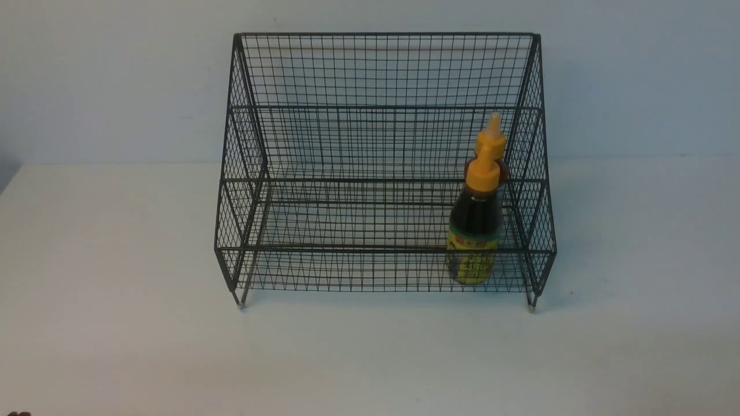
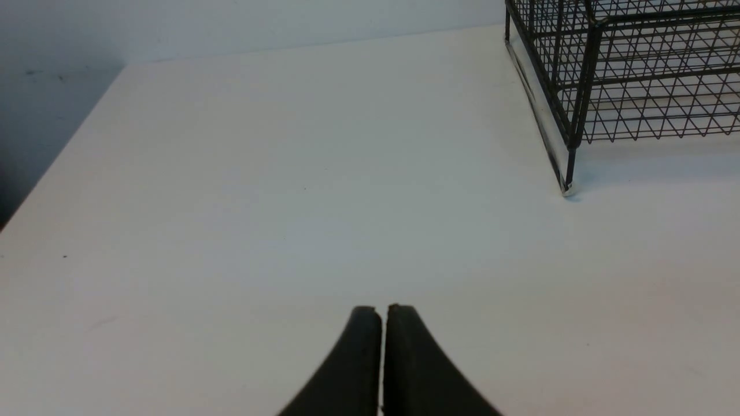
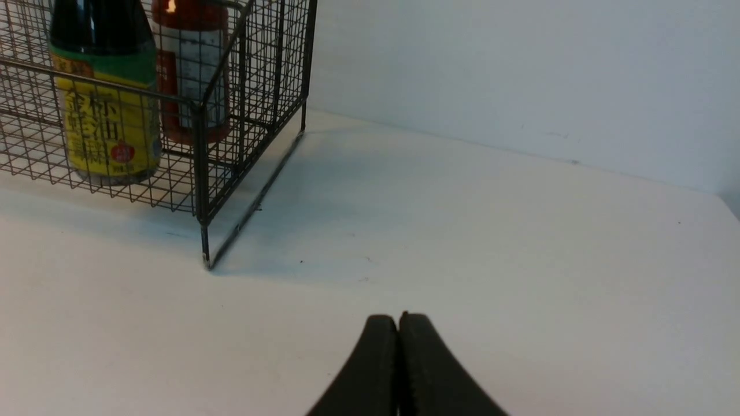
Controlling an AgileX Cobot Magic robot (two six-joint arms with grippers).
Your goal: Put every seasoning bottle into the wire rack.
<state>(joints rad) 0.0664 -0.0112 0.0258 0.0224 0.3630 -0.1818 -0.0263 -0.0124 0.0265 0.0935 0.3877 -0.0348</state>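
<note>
The black wire rack (image 1: 381,69) stands at the middle back of the white table. Upright on its wire floor at the right end is the near-black seasoning bottle (image 1: 475,231) with a yellow-green label (image 3: 107,124). Directly behind it, on the same wire floor, stands the red seasoning bottle (image 3: 193,69), mostly hidden in the front view except for its yellow cap (image 1: 492,134). Neither arm shows in the front view. My left gripper (image 2: 382,309) is shut and empty over bare table, short of the rack's left front foot (image 2: 568,188). Off the rack's right front corner, my right gripper (image 3: 398,318) is likewise shut and empty.
A pale wall runs behind the table. The table's left edge (image 2: 63,156) and its far right corner (image 3: 720,199) show in the wrist views. The rack's left and middle sections hold nothing.
</note>
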